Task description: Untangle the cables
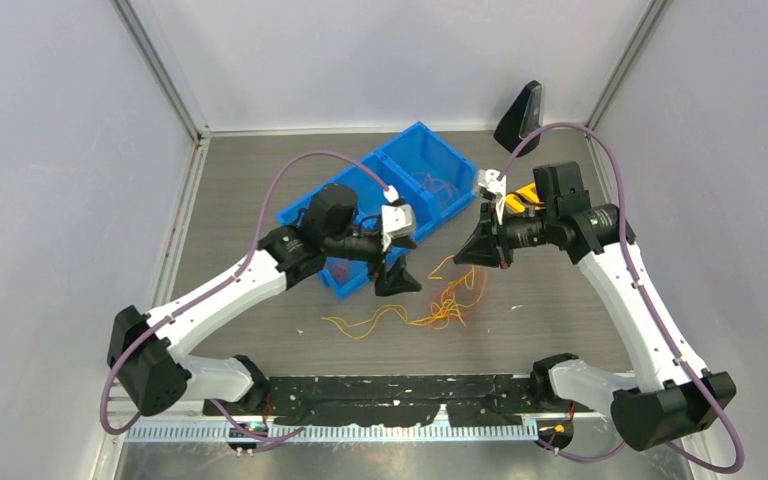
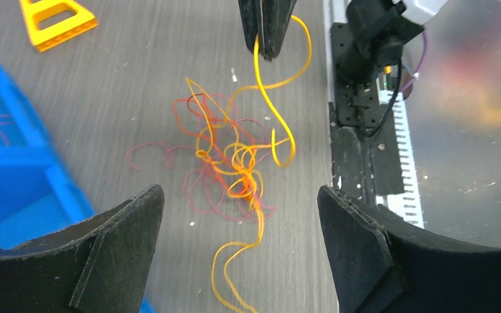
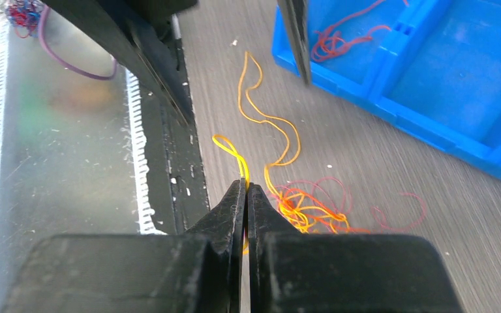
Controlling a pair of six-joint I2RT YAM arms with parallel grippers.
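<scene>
The right end effector (image 3: 244, 186) is closed on one orange-yellow cable (image 3: 233, 149), which runs down toward the tangle of cables (image 2: 231, 163) on the bench (image 2: 104, 98). The left end effector (image 2: 240, 192) stands wide open to the left of this tangle, so it seems the nearer one.

Tangled orange, red, pinkish cables (image 2: 235, 166) on table (image 1: 570, 310)
</scene>
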